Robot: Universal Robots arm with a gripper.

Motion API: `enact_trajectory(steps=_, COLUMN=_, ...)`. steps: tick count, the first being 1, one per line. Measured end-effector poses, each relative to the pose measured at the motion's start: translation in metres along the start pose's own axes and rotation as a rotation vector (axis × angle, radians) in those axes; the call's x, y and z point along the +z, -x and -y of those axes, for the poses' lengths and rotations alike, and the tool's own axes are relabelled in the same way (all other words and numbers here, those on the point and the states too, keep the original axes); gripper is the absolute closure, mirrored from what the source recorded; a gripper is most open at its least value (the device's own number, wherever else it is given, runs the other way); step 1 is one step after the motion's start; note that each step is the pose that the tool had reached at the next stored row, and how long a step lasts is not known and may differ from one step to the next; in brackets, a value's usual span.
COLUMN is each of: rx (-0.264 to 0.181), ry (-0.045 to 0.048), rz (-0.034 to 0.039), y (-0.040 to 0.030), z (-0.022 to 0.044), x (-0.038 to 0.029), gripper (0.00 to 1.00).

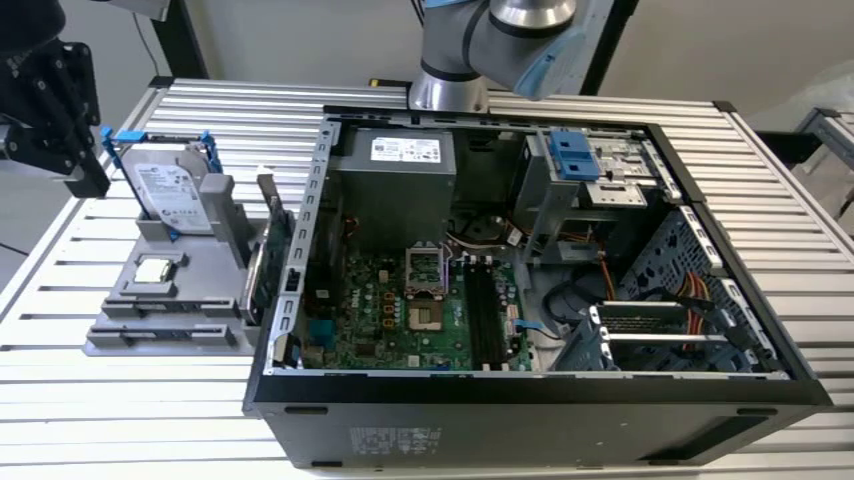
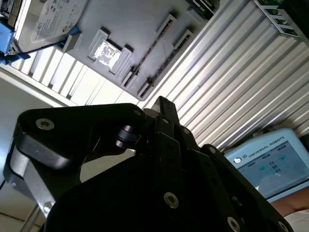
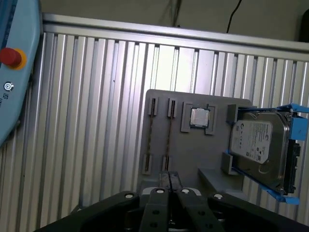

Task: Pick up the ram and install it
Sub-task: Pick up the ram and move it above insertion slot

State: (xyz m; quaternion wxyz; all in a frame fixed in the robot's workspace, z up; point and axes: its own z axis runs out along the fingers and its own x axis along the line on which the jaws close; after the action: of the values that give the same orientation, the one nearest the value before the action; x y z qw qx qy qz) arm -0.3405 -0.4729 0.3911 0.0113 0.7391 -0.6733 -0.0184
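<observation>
Two ram sticks (image 3: 151,137) stand on edge in the slots of a grey holder (image 3: 193,154); in the second wrist view they show as thin dark strips (image 2: 150,48). My gripper (image 3: 170,192) hovers above the holder's near end, apart from the sticks, with its black fingers together and nothing between them. The second wrist view looks along the back of the gripper (image 2: 161,102) toward the holder. In the exterior view the gripper (image 1: 84,180) hangs over the table's left edge, up and left of the holder (image 1: 160,330).
On the holder also sit a hard drive in a blue frame (image 1: 174,195), a processor chip (image 1: 156,268) and an upright green card (image 1: 271,262). The open computer case (image 1: 534,395) with its motherboard (image 1: 400,320) lies on the exterior view's right. A pendant (image 3: 14,72) rests nearby.
</observation>
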Motion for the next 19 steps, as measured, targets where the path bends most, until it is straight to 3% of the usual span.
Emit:
enact_trajectory(steps=13, rx=0.0, ry=-0.0002, rz=0.0004, y=0.0001, z=0.0001, x=0.0005, gripper=0.0)
enact_trajectory(steps=19, rx=0.027, ry=-0.0058, rz=0.0013, y=0.0003, z=-0.0031, x=0.0055, gripper=0.0)
